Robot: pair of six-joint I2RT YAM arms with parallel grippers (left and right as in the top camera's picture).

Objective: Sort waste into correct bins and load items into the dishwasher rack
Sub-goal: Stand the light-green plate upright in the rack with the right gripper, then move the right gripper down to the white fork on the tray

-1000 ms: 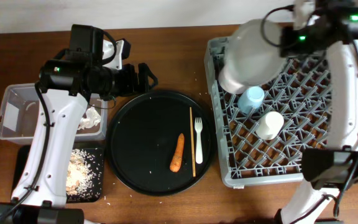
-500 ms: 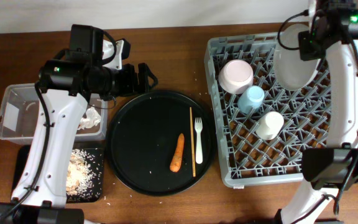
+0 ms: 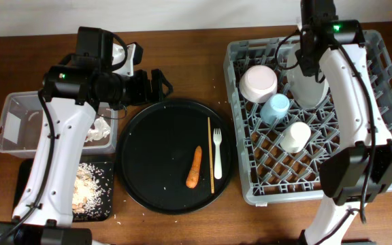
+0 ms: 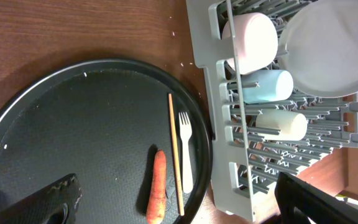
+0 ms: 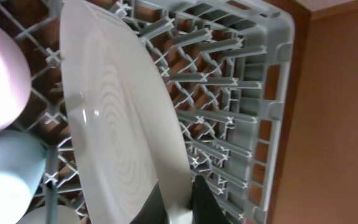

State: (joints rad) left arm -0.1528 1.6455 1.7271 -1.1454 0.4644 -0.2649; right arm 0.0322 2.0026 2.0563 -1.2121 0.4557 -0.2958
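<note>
My right gripper (image 5: pixel 182 208) is shut on the rim of the pale plate (image 5: pixel 123 118), which stands on edge among the pegs at the back of the grey dishwasher rack (image 3: pixel 245 184). Overhead, the plate (image 3: pixel 312 88) sits just right of the white bowl (image 3: pixel 259 83), with the blue cup (image 3: pixel 275 109) and white cup (image 3: pixel 295 136) in front. My left gripper (image 4: pixel 174 205) hangs open above the round tray, left of the carrot (image 4: pixel 158 196), a chopstick (image 4: pixel 174 149) and the white fork (image 4: pixel 185 149).
The round black tray (image 3: pixel 148 156) fills the table's middle. At the left stand a clear tub (image 3: pixel 19 122) with white tissue (image 3: pixel 101 131) at its right end and a shallow black tray (image 3: pixel 26 184) holding rice scraps (image 3: pixel 87 187).
The right arm carried the plate from above the bowl, swung it right, then set it upright in the rack beside the bowl. The left arm has not moved.
</note>
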